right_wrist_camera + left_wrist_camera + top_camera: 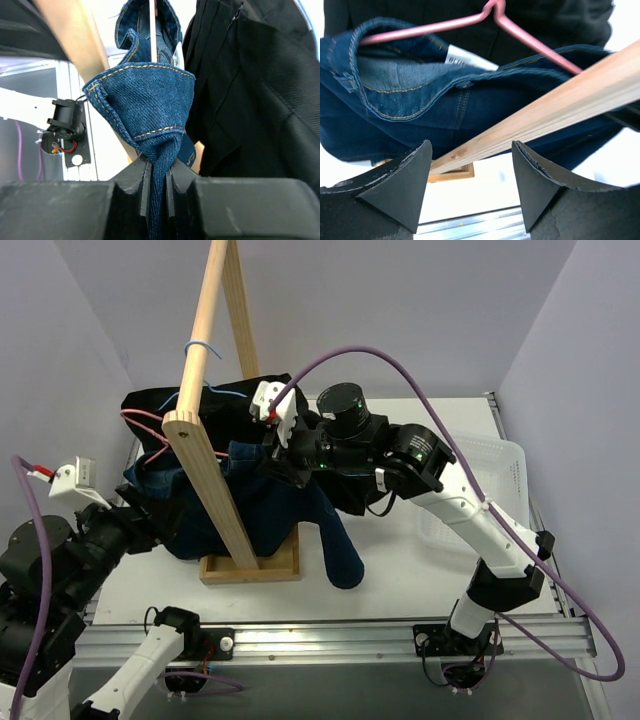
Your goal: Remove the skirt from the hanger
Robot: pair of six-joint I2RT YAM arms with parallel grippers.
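Observation:
A dark blue denim skirt hangs on a pink wire hanger from a wooden rack. My right gripper is shut on a bunched fold of the skirt's waistband, and the cloth runs down between its jaws. My left gripper is open and empty just below the skirt and the slanting wooden bar. In the top view the left gripper is at the skirt's left edge. The hanger's pink wire also shows at the upper left.
A black garment hangs behind the skirt on the same rack and fills the right of the right wrist view. The rack's wooden base sits on the white table. A white basket stands at the right.

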